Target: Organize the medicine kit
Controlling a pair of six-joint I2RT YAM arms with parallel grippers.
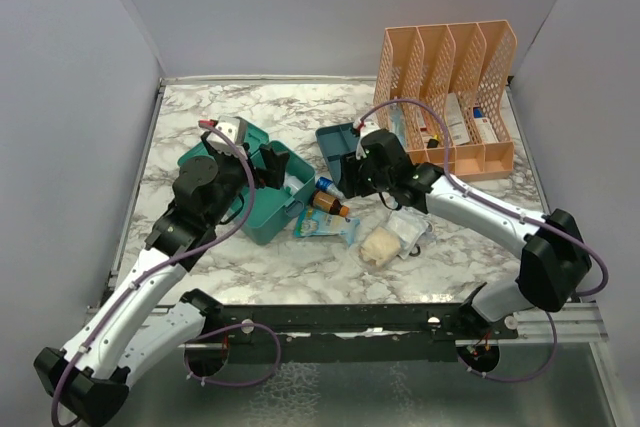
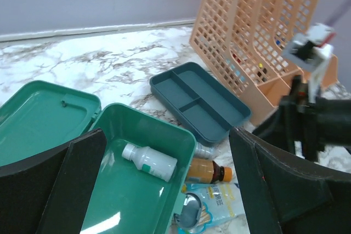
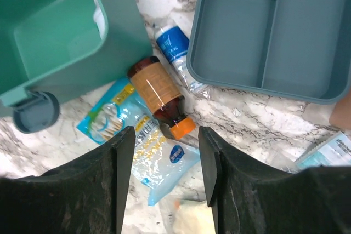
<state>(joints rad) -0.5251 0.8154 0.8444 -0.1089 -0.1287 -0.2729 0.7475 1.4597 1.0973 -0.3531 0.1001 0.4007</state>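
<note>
Open kit (image 1: 262, 222) sits left of centre on the desk (image 1: 300, 107).
One white bottle (image 2: 149, 162) lies inside it; one amber bottle (image 3: 159, 94), one blue tube (image 3: 171, 42), several packets (image 3: 109, 124) and one tray (image 2: 181, 89) lie beside. Left claw (image 2: 167, 132) is wide and empty; right claw (image 3: 165, 130) is open over the amber bottle.

The top camera hangs above and behind both arms and looks down and forward over the whole marble table (image 1: 250, 107), with the arm bases along its bottom edge. The left wrist camera sits low behind the left gripper (image 2: 167, 132), facing across the table toward the peach rack (image 2: 247, 31) and the back wall. The right wrist camera looks almost straight down past the right gripper (image 3: 165, 130), very close to the tabletop. All three views share the green box (image 1: 280, 212), the blue-grey tray (image 1: 335, 145) and a brown bottle (image 1: 330, 204).
</note>
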